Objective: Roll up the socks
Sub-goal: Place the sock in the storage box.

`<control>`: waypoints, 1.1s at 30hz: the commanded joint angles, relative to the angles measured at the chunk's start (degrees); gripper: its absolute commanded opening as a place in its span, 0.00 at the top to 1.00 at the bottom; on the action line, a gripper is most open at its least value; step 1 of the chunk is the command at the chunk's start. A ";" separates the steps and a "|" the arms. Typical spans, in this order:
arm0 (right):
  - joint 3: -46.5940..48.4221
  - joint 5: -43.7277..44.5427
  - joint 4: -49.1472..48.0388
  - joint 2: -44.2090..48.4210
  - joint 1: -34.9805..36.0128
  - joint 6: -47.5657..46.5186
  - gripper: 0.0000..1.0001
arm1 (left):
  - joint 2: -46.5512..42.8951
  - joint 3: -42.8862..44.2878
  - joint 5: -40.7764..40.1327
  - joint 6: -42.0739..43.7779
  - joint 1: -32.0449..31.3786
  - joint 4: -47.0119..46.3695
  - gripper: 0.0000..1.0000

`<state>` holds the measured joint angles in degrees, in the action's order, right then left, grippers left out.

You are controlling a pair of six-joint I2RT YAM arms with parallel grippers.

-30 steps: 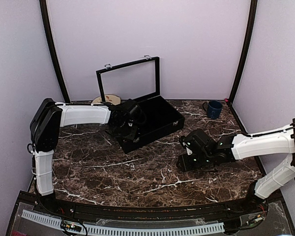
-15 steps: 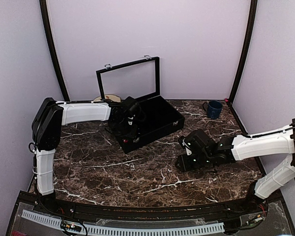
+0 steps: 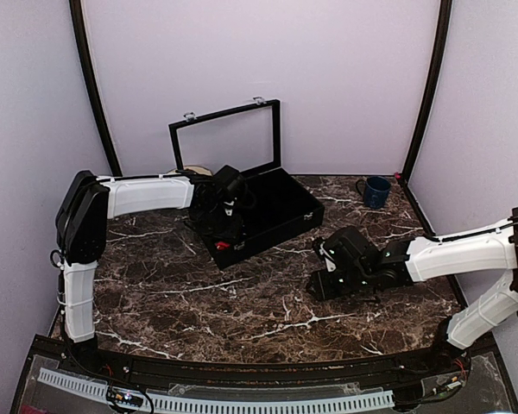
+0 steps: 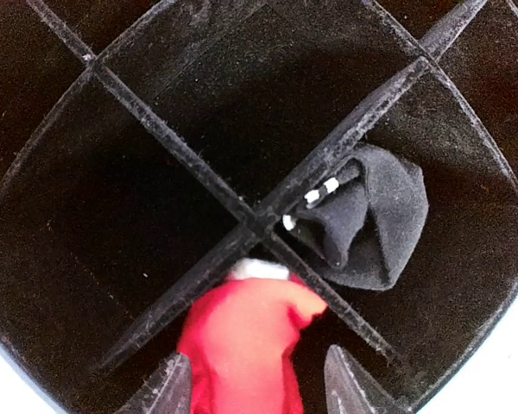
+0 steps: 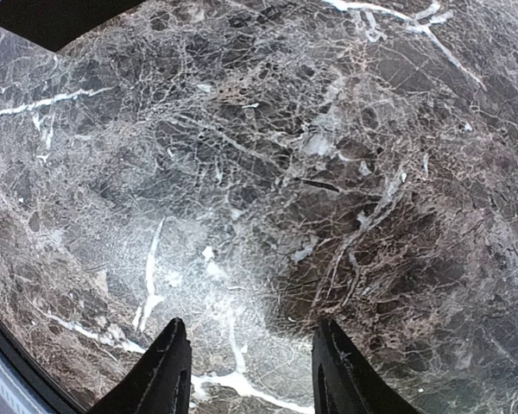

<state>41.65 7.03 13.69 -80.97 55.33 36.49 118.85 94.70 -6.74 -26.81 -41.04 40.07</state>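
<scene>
Inside the open black case (image 3: 272,235), in the compartment at its near left corner, the socks (image 4: 242,341) lie as one red bundle. The cream cuff end points at the spot where the dividers (image 4: 177,151) cross. The left fingers (image 4: 168,388) stand apart on either side of the bundle's near end. One is just beside the fabric and the other is clear of it, so nothing is clamped. The bundle's long axis runs straight away from these fingers, in line with their reach, so by this reading a lift straight up would clear it. A dark bundle (image 4: 371,216) fills the neighbouring compartment, just across a divider. The right fingers (image 5: 164,366) are also apart, holding nothing over the bare marble tabletop (image 3: 242,302). They are well away from the case, which makes the left arm far the nearer.
</scene>
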 commanded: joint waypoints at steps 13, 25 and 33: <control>3.20 -1.79 -2.04 -4.38 -1.00 -1.44 0.54 | -6.51 1.24 -1.25 1.03 -0.32 7.89 0.45; 4.98 -2.78 -2.00 -6.53 -1.67 -2.80 0.54 | -8.72 3.68 -1.98 2.62 -0.33 5.57 0.54; 5.50 -3.31 -2.09 -7.45 -2.20 -3.27 0.54 | -7.04 3.29 -0.29 3.84 -0.28 5.71 0.85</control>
<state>45.84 4.21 13.02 -87.99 53.82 34.06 113.32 97.47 -7.99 -24.18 -41.15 44.91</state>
